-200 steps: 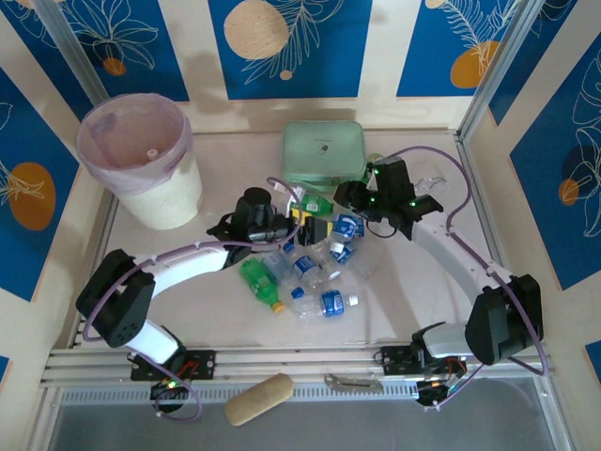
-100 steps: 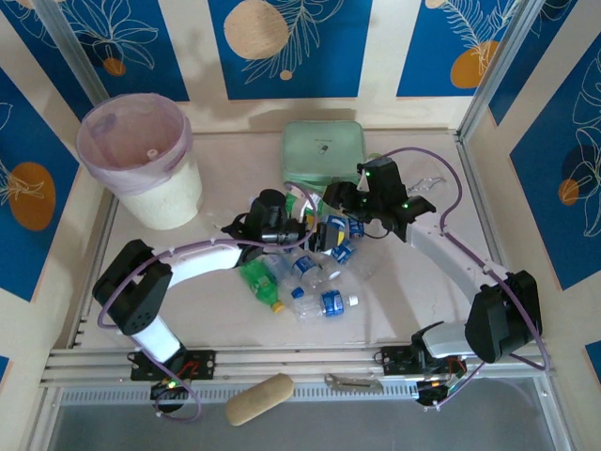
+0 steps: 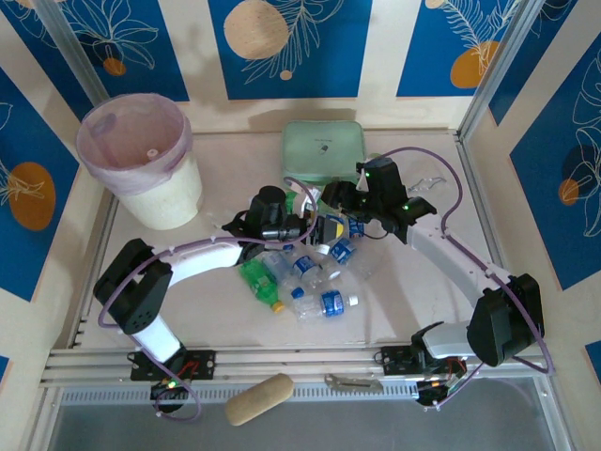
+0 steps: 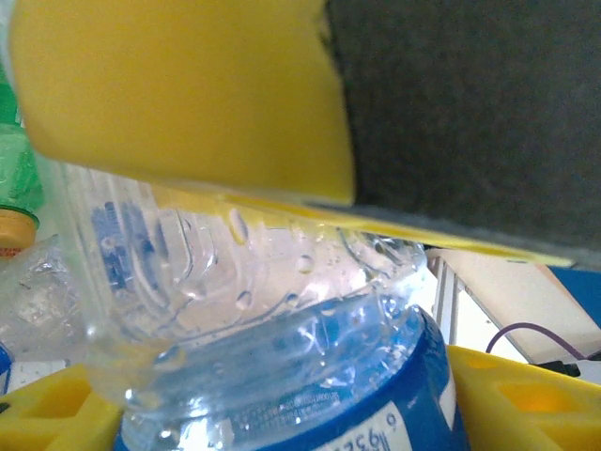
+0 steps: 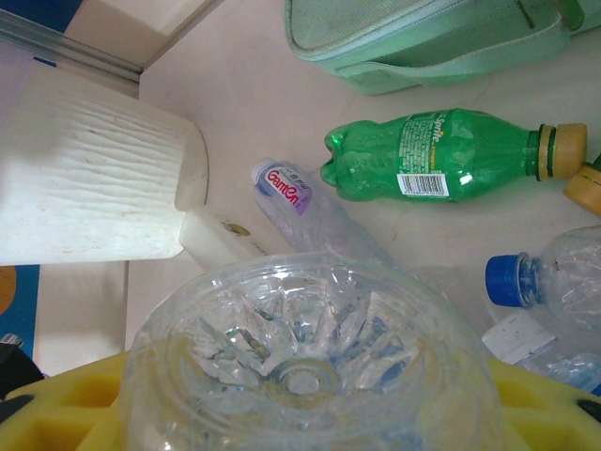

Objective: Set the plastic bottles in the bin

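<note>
Progress is looking early: the bin (image 3: pixel 174 202) is standing at the far left of the table, well apart from the plastic bottles (image 3: pixel 310 268), which are lying heaped in the middle between the two arms. Its pink-lilac bag liner (image 3: pixel 94 141) is holding just one small pale item (image 3: pixel 150 153), too small to identify, so by my judgement nearly the whole heap is waiting to be moved.

Both arms are reaching into that heap. In the left wrist view, the left gripper (image 4: pixel 263 282) is holding a clear blue-labelled bottle (image 4: pixel 282 395) between its yellow pads (image 4: pixel 188 94), a finger of the right gripper pressing on the bottle's wall. In the right wrist view, the right gripper (image 5: pixel 310 399) is clamping the same bottle (image 5: pixel 310 357), its ribbed base facing the camera. The held bottle is not anywhere near the bin; it is hanging over the pile.

Beyond the right gripper's bottle, a green Sprite bottle (image 5: pixel 441 155), a slim GanTen bottle (image 5: pixel 291 193) and a blue-capped bottle (image 5: pixel 554 282) are lying loose on the table. Behind them a mint-green zip case (image 5: pixel 423 38) is sitting closed, its contents hidden
</note>
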Robot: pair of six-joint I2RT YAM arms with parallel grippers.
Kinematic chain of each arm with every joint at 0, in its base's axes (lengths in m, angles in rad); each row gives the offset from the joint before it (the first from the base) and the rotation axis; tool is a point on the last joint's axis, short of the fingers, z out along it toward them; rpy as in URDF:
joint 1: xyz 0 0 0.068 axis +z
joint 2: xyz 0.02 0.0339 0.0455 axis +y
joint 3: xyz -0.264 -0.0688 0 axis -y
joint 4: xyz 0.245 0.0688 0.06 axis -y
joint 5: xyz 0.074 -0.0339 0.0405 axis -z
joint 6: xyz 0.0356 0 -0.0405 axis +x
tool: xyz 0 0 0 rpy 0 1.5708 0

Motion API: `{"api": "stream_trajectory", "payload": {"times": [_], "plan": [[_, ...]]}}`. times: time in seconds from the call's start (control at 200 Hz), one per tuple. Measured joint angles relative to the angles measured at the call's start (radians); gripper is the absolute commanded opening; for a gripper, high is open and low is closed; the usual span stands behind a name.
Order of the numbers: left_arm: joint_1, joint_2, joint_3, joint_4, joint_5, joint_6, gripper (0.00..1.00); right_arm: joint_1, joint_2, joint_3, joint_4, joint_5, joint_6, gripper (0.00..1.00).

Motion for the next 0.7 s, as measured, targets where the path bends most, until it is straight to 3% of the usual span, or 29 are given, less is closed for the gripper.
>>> {"api": "stream_trajectory", "payload": {"times": [0.105, 0.215, 0.475, 0.7], "plan": [[0.000, 0.000, 0.000, 0.000, 0.000, 0.002, 0.47, 0.000, 0.000, 0.000, 0.001, -0.002, -0.003, 0.75], [0.000, 0.000, 0.000, -0.021, -0.033, 0.012, 0.46, -0.012, -0.001, 0.000, 0.003, -0.009, 0.016, 0.83], [0.068, -0.021, -0.019, -0.072, -0.111, -0.001, 0.46, -0.140, -0.076, -0.041, 0.018, -0.058, 0.028, 0.84], [0.184, -0.169, 0.028, -0.300, -0.198, 0.114, 0.43, -0.219, -0.173, -0.097, 0.020, -0.064, 0.027, 0.85]]}}
